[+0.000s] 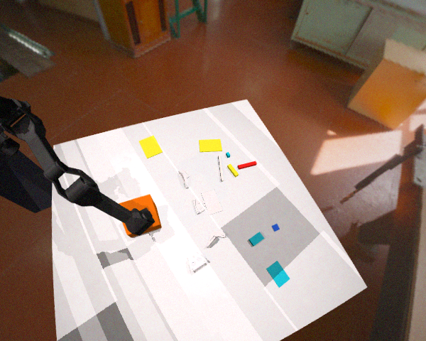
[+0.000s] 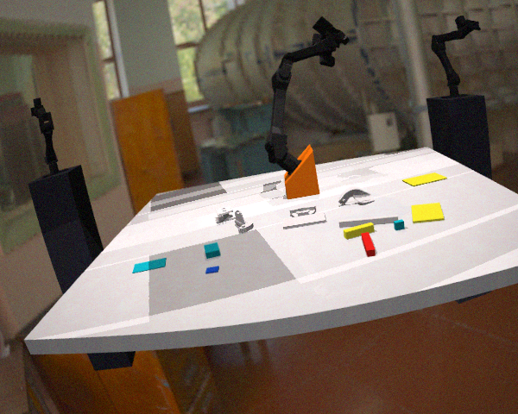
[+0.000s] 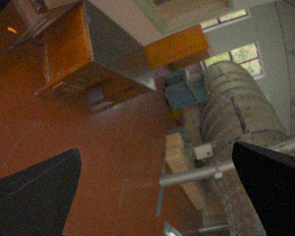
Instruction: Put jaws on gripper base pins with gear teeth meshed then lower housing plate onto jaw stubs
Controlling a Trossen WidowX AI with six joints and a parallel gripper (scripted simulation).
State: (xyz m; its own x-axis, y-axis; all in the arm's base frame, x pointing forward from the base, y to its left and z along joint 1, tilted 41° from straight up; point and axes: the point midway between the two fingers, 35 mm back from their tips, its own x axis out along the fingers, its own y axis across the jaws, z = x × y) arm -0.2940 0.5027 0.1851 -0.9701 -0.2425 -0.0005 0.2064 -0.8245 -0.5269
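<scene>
My gripper (image 3: 158, 155) (image 2: 344, 39) is open and empty, high above the table and facing away from it. A curved white part (image 1: 184, 180) (image 2: 348, 195), seemingly a jaw, lies apart from the others. Another angular white part (image 1: 214, 240) (image 2: 240, 219), perhaps the other jaw, lies near a small white part with raised details (image 1: 197, 265) (image 2: 224, 216). A thin white plate (image 1: 211, 202) (image 2: 304, 222) lies flat beside a small detailed white part (image 1: 197, 206) (image 2: 294, 212). Which part is the base or housing plate is unclear. The parts lie separately; no pins or teeth can be made out.
The arm stands on an orange wedge (image 1: 150, 207) (image 2: 306, 180). A long thin bar (image 1: 220, 168) (image 2: 369, 221), yellow block (image 1: 232, 170) (image 2: 358, 230), red block (image 1: 247, 165) (image 2: 368, 244) and teal block (image 1: 256, 239) (image 2: 211, 249) lie on the table. Flat yellow pieces lie farther out.
</scene>
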